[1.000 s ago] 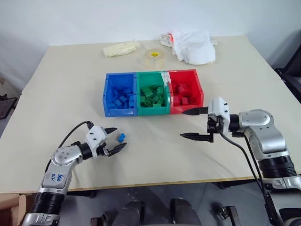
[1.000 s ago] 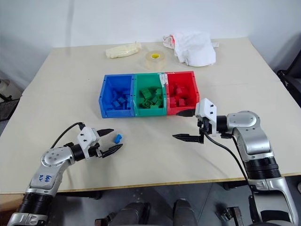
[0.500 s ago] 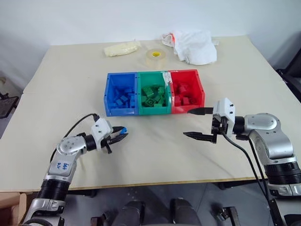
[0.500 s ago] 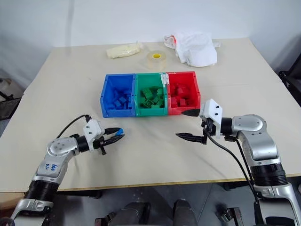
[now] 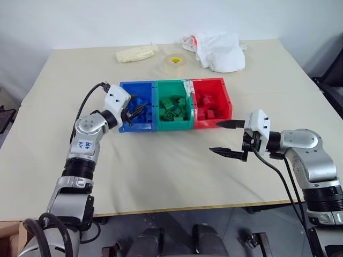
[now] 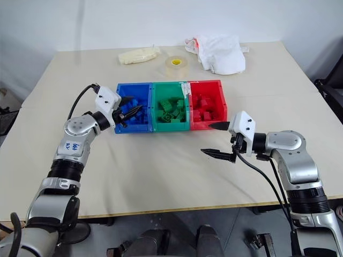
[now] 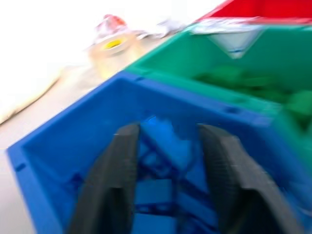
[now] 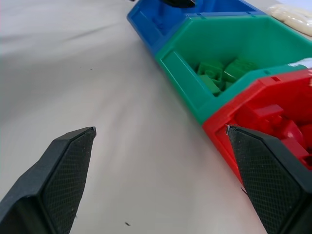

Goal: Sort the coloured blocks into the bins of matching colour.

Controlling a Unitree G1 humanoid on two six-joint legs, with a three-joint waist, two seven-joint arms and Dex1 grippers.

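Left gripper [image 5: 140, 110] over the blue open-topped plastic bin [image 5: 124, 105], black fingers [image 7: 114, 180] parted a moderate gap, tips pointing into the bin. Nothing clearly held between them; a blurred blue shape sits in the gap in the left wrist view, can't tell whether it's in the grip or lying in the bin. Below and ahead of the fingers, small blue studded plastic bricks [image 5: 143, 118] piled on the bin floor. Just beside that bin, on the far side from the left arm, the green plastic bin [image 5: 173, 89] joined to it, with green studded bricks [image 5: 171, 110] inside; next, touching, the red plastic bin [image 5: 228, 101] with red bricks [image 5: 210, 111]. Right gripper [image 5: 226, 138] near the red bin's front corner, apart from it, above the beige tabletop [image 5: 161, 166], fingers spread wide, empty. Beyond the bins: clear tape roll [image 5: 173, 62], pale yellowish bag [image 5: 136, 53], crumpled white plastic bag [image 5: 220, 51].
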